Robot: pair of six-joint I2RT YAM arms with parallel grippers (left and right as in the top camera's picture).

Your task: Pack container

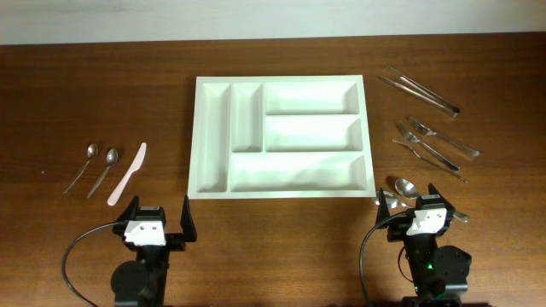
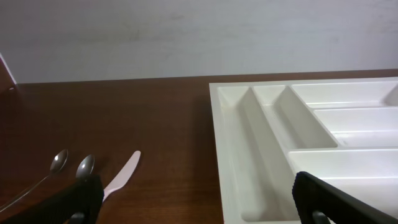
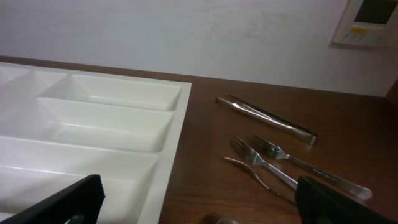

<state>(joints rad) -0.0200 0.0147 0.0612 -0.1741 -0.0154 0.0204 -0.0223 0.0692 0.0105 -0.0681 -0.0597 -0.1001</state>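
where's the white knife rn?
Overhead view: the white knife lies on the table left of the tray, just right of the two spoons, ahead of the left gripper.

Container [image 3: 176, 134] fills the left. On the wood table [image 3: 205, 118] to its right: tongs [image 3: 267, 118] farther off, two forks [image 3: 268, 163] nearer, side by side. Right gripper [image 3: 199, 200] has its fingers spread wide.

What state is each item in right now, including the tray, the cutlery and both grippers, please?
Cutlery tray: empty, all five compartments.
Left gripper: open, holding nothing.
Right gripper: open, holding nothing.
Two small spoons: unpacked, left of tray.
White knife: unpacked, beside them.
Tongs: unpacked, right of tray.
Two forks: unpacked, right of tray.
Large spoon: unpacked, by right gripper.
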